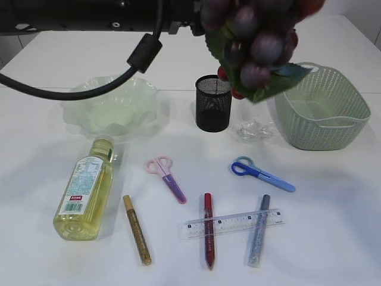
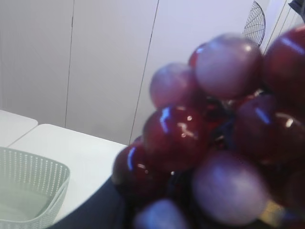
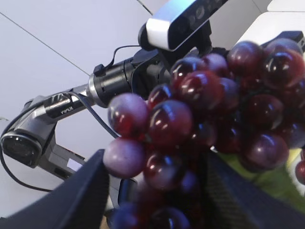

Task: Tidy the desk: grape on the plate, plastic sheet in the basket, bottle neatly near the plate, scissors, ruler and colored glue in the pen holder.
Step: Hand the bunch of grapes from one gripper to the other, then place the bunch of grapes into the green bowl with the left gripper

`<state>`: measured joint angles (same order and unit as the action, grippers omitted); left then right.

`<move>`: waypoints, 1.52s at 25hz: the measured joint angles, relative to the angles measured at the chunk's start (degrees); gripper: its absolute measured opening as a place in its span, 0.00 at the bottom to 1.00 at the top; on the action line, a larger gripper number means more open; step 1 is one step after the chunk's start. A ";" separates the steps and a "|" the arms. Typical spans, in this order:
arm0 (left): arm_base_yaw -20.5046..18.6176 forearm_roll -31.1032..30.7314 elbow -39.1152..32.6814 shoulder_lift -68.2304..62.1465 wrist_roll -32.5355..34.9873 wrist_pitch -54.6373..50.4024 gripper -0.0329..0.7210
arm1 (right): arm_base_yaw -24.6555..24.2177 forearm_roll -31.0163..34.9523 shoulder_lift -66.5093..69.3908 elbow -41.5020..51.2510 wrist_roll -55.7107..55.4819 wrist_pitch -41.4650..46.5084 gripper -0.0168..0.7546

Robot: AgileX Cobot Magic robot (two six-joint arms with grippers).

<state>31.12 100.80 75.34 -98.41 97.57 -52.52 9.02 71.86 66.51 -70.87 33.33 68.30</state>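
Note:
A bunch of dark red grapes (image 1: 256, 42) with green leaves hangs high above the desk, close to the camera. The left arm reaches across the top of the exterior view to it. The grapes fill the right half of the left wrist view (image 2: 214, 143); one dark finger of my left gripper (image 2: 95, 210) shows beside them and its grip is unclear. My right gripper (image 3: 152, 200) has a finger on each side of the bunch (image 3: 205, 119). On the desk lie the bottle (image 1: 83, 193), pink scissors (image 1: 166, 174), blue scissors (image 1: 262, 173), ruler (image 1: 233, 223) and gold (image 1: 136, 229), red (image 1: 208, 229) and blue (image 1: 259, 229) glue.
The pale green wavy plate (image 1: 110, 107) stands at the back left. The black mesh pen holder (image 1: 212, 102) stands at the back middle, with the clear plastic sheet (image 1: 253, 129) to its right. The green basket (image 1: 351, 119) is at the back right and shows in the left wrist view (image 2: 33, 181).

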 joint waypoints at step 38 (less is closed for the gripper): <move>-19.43 -0.48 0.00 1.97 0.12 5.04 0.27 | 0.00 -61.12 0.00 -0.27 -25.71 0.36 0.73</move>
<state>11.69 100.33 75.34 -96.44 97.70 -47.48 9.02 10.74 66.51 -71.14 7.62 68.66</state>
